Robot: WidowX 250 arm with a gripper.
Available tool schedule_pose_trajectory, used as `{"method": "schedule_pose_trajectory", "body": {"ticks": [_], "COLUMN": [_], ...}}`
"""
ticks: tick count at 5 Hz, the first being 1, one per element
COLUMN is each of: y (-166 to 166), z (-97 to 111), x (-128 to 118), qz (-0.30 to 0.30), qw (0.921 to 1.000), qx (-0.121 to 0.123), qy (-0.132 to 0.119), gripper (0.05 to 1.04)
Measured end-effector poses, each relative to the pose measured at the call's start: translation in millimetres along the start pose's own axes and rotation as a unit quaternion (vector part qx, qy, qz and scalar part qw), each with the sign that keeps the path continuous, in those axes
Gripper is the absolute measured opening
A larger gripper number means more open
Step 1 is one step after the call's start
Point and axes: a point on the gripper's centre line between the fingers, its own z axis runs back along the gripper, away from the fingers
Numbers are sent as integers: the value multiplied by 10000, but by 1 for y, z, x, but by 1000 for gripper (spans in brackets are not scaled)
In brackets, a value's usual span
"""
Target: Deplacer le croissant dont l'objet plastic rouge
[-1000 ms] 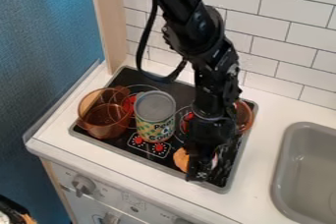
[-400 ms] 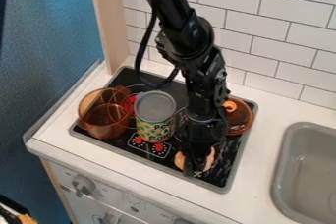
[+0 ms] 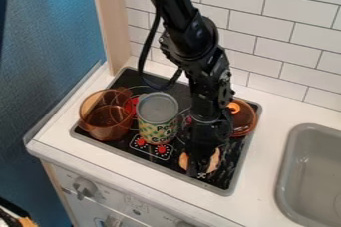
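croissant (image 3: 214, 161): middle hidden behind pincer (image 3: 198, 170) | sink (image 3: 311, 169): cut off at right edge

A toy kitchen, or at least a small mock-up of one: a black stove top (image 3: 150, 159) set in a white counter (image 3: 266, 146), a grey sink (image 3: 286, 171) beside it, knobs (image 3: 85, 187) along the front, a see-through brown pot (image 3: 105, 121) and a food can (image 3: 157, 116) on the stove, and white wall tiles (image 3: 266, 27) behind.

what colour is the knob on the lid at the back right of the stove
The knob is orange, seen in the camera view.
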Motion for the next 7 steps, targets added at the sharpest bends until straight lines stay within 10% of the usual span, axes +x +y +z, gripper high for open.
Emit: {"method": "schedule_pose_trajectory", "body": {"ticks": [4,7], "y": [-10,8], "z": [75,88], "x": [-19,-124], "qz": [422,3132], "qw": [9940,9413], "qx": [884,1018], "qy": [-482,-736], "gripper": [599,599]}}
